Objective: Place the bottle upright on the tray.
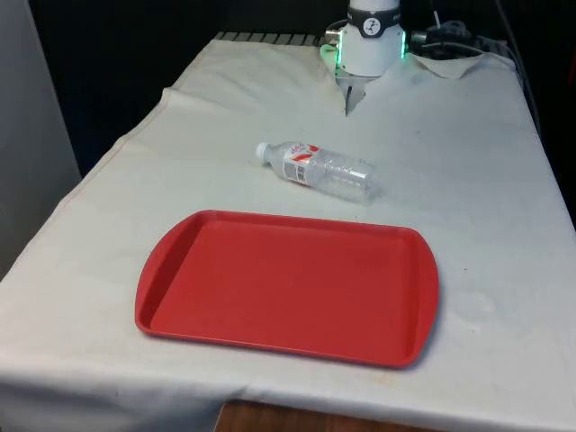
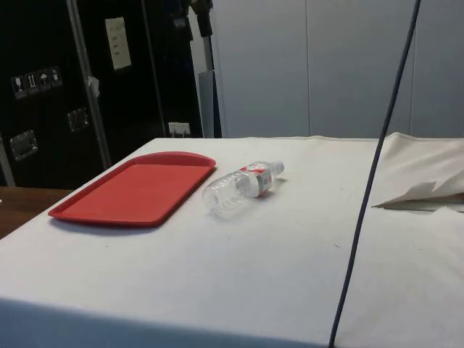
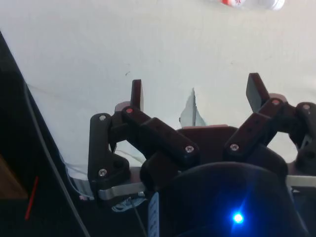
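A clear plastic bottle with a white cap and a red-and-white label [image 1: 317, 168] lies on its side on the white-clothed desk [image 1: 477, 180], just beyond the far edge of the flat red plastic tray [image 1: 288, 284] and apart from it. Its cap points toward the front view's left. The black two-finger gripper [image 3: 195, 94] hangs above bare cloth, well apart from the bottle, its jaws spread wide and holding nothing.
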{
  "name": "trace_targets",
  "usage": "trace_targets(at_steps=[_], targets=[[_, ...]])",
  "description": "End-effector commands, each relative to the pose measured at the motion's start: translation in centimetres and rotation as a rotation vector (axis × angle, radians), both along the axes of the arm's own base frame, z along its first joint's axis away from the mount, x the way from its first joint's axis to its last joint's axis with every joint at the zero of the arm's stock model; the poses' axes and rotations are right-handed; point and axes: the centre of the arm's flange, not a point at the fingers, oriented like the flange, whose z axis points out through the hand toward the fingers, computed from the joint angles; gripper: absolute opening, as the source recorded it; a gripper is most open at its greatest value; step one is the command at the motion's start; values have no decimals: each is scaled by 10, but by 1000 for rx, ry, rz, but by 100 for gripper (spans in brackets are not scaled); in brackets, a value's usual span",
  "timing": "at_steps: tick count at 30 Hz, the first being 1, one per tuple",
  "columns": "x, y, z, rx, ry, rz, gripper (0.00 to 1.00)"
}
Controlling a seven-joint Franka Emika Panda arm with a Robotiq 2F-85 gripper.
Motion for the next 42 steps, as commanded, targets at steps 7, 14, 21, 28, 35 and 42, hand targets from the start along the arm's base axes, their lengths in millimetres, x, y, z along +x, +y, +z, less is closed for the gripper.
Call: trace_targets(at_steps=[7,14,21,28,35,42], targets=[[-16,0,2,-10,-4,1,100],[-26,0,2,-13,-3,1,100],[-38,-1,3,-18,0,3,100],[-50,-1,4,-20,1,5,100],[-53,0,4,-18,5,6,100],[-54,-1,4,-16,9,6,100]])
